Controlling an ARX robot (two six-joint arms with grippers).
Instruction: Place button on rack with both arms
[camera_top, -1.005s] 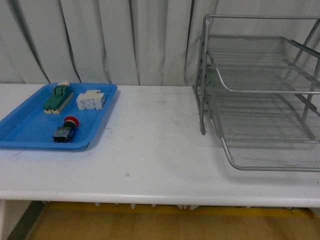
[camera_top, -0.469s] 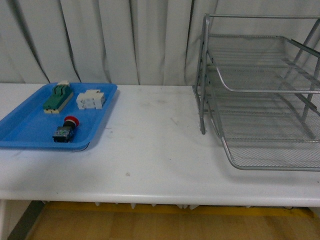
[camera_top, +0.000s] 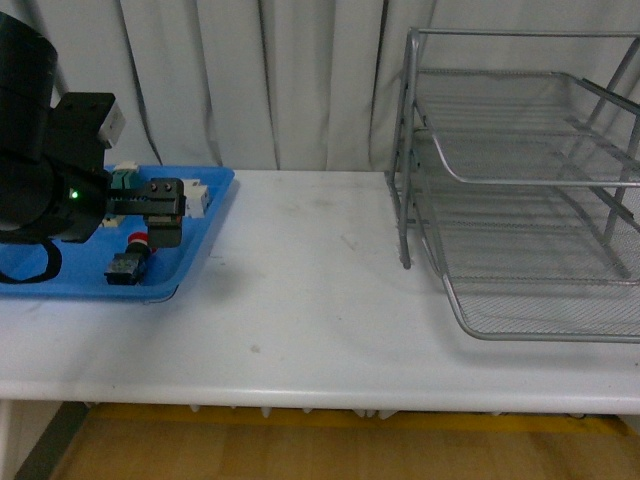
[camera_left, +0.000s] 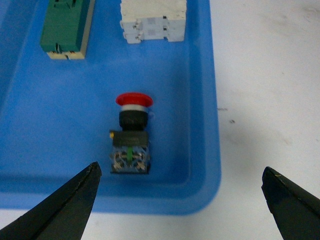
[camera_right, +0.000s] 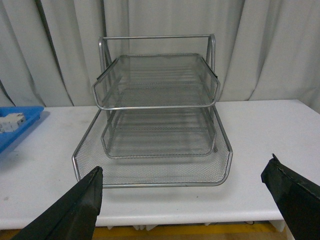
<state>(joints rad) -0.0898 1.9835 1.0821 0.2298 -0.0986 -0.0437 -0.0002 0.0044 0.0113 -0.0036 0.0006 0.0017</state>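
Left to right, seen from my chest camera: my left arm, bulky and black with a small green light, fills the nine o'clock edge of the scene. It reaches out over a blue tray that lies on the white table.

My left gripper hangs above the tray and touches nothing. In my left wrist camera its jaws are spread wide, with the two dark fingertips far apart and nothing held between them.

The button lies on its side inside the tray, near the tray's six o'clock rim. Its red cap points toward twelve o'clock and its black body toward me. From the button, my left gripper is at about one o'clock. The wrist camera shows the button clearly, alone on bare blue plastic.

At the far end of the tray, at twelve o'clock from the button, sits a green block. A white block sits at one o'clock from the button, just beside the green one. My arm partly hides both from the chest camera.

The middle of the table is bare white with a few small marks. A pale curtain hangs behind.

At three o'clock stands the rack, silver wire mesh in two tiers, well apart from the tray. My right wrist camera faces the rack's open front. My right gripper is spread wide there too, gripping nothing, short of the rack.
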